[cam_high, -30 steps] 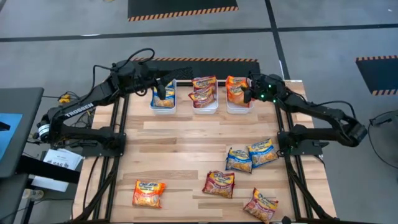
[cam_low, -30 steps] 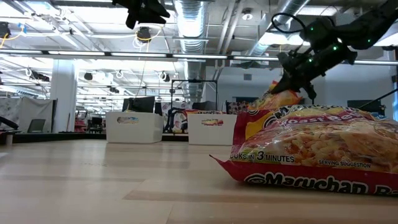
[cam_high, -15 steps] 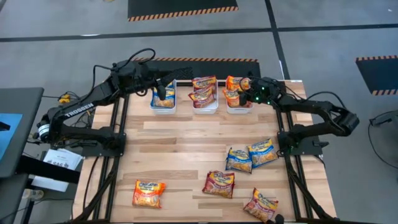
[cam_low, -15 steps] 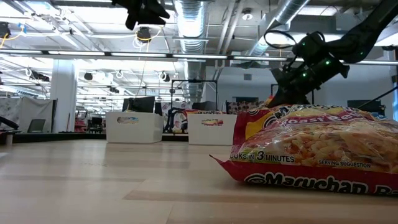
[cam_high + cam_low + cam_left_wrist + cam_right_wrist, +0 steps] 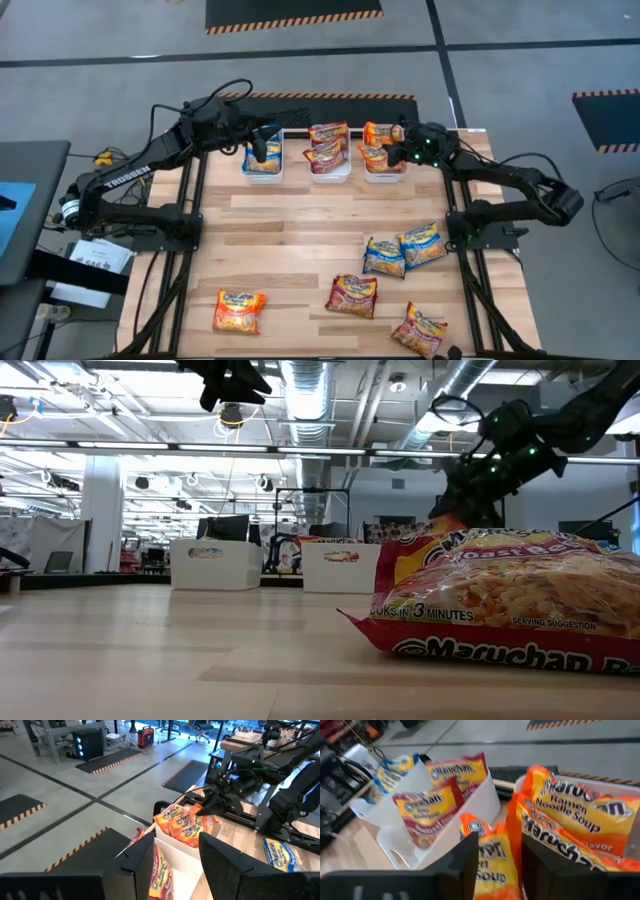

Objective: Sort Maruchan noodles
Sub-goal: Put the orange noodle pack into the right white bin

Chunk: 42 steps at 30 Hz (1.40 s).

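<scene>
Three white bins stand along the far edge. The left bin (image 5: pixel 262 160) holds a blue packet, the middle bin (image 5: pixel 328 152) maroon packets (image 5: pixel 437 795), and the right bin (image 5: pixel 383 152) orange packets (image 5: pixel 570 815). My right gripper (image 5: pixel 500 845) is at the right bin (image 5: pixel 395 155), open, its fingers on either side of an orange packet's upper edge (image 5: pixel 492 840). My left gripper (image 5: pixel 262 142) hangs open and empty above the left bin (image 5: pixel 177 845). More noodle packets lie loose on the table. My right gripper comes slanting down from the table's right side, a finger on each side of the upper edge (image 5: pixel 495 852) of an orange packet that stands in the right bin. I cannot tell whether the fingers touch it.
Loose packets lie flat on the wood: two blue ones (image 5: pixel 403 250) right of centre, a maroon one (image 5: pixel 352 295) nearer, another maroon one (image 5: pixel 420 330) at the near right that fills the low view (image 5: pixel 510 600), and an orange one (image 5: pixel 240 310) at the near left.
The orange packet that hung tilted at my right gripper over the right bin has sunk into that bin. It now stands there beside another orange packet.
</scene>
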### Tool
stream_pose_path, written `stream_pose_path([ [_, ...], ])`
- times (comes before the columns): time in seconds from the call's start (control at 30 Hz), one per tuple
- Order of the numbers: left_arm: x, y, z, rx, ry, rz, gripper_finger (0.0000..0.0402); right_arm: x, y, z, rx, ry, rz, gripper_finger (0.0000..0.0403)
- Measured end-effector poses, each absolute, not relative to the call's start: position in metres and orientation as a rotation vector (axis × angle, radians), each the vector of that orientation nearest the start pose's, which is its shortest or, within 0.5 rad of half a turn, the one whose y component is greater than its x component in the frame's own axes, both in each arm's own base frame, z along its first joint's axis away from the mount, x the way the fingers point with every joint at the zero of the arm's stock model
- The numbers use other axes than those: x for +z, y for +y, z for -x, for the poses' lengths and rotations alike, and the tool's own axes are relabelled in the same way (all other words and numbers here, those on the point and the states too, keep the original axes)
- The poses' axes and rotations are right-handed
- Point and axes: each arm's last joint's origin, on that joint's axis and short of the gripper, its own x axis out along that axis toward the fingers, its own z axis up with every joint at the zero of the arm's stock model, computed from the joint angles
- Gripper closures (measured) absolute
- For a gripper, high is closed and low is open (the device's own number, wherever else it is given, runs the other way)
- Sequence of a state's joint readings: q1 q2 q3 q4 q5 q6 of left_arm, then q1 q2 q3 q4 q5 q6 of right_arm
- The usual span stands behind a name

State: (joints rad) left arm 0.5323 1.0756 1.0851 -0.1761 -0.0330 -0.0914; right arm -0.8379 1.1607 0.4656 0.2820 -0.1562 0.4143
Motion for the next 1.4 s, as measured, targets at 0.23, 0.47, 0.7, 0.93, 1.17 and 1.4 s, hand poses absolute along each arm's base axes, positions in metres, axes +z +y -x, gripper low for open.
stream_pose_path([
  [0.23,0.382,0.120,-0.201,0.572,0.137,0.130,0.0259,0.214,-0.155,-0.143,-0.753,0.188,-0.620,0.0210],
  [0.47,0.382,0.120,-0.201,0.572,0.136,0.129,0.0259,0.236,-0.134,-0.138,-0.660,0.108,-0.616,0.0213],
  [0.7,0.382,0.120,-0.201,0.572,0.136,0.129,0.0259,0.247,-0.114,-0.144,-0.559,0.194,-0.630,0.0234],
  [0.93,0.382,0.120,-0.201,0.573,0.136,0.128,0.0259,0.262,-0.111,-0.159,-0.565,0.490,-0.628,0.0243],
  [1.17,0.382,0.120,-0.201,0.572,0.137,0.125,0.0259,0.256,-0.133,-0.176,-0.680,0.658,-0.822,0.0242],
  [1.4,0.382,0.120,-0.201,0.572,0.137,0.126,0.0259,0.246,-0.152,-0.200,-0.706,0.763,-0.869,0.0242],
])
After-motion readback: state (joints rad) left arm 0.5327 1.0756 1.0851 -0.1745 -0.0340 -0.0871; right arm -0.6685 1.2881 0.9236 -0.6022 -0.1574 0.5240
